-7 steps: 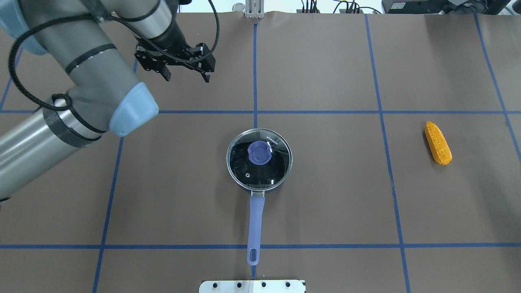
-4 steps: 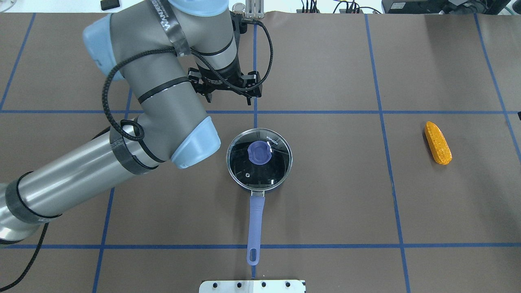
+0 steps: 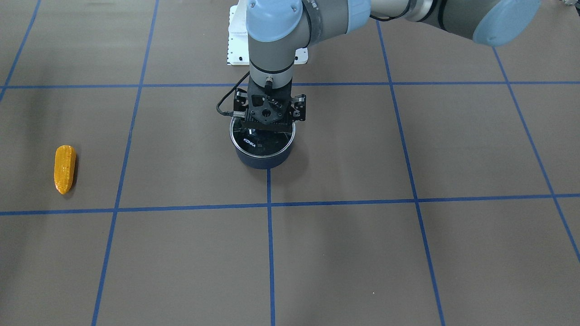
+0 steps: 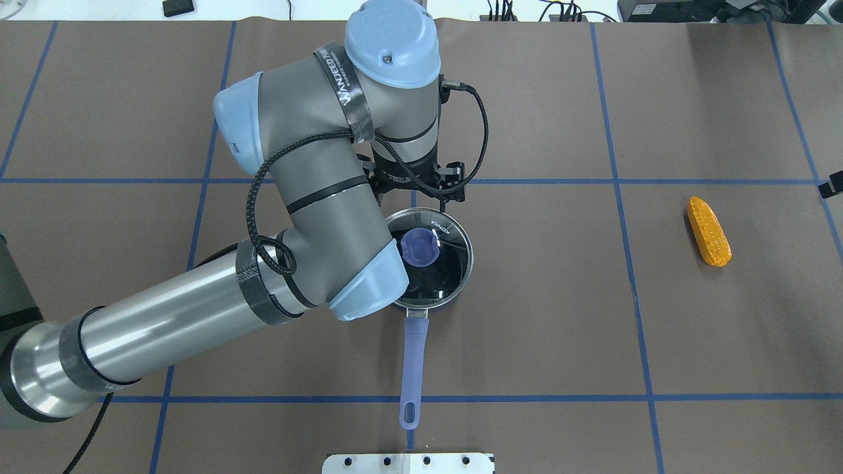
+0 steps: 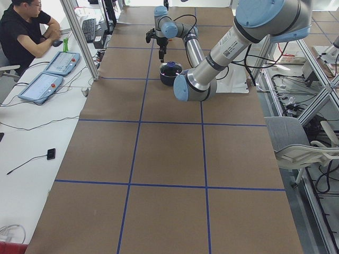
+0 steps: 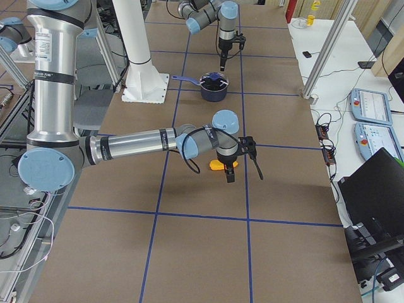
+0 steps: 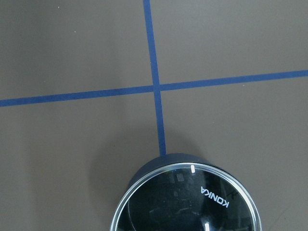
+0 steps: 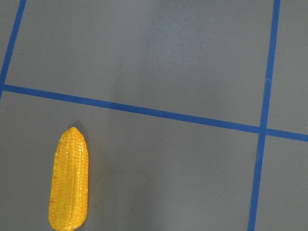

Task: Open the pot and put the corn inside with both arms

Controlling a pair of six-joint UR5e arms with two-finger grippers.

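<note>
While the left arm (image 4: 316, 197) reached across the middle of the table (image 4: 527, 316), its left gripper (image 3: 269, 118) hung pointing straight down over the far rim of the pot (image 3: 265, 158). It was above the glass lid (image 4: 444, 257) but not touching it afaict. Jaws looked spread wide, w/ nothing between them. The lid sat on the pot w/ its lavender knob (image 4: 419, 247) in the center, and the gripper was a bit to the far side of that knob, not over it. Pot was near the table's center w/ its long handle (image 4: 413, 355) pointing toward the near edge, robot side. The left wrist cam only caught the far arc of the lid and some blue tape lines (image 7: 155, 86). The corn (image 4: 708, 231) lay flat well off to the right, far apart from the pot, nothing gripping it. The right gripper (image 6: 230, 172) hung high over the table, off to one side of the corn, and the right wrist cam had the cob at its lower left. Those jaws were wide open too. An operator (image 5: 24, 29) sat at a desk past the far edge.
</note>
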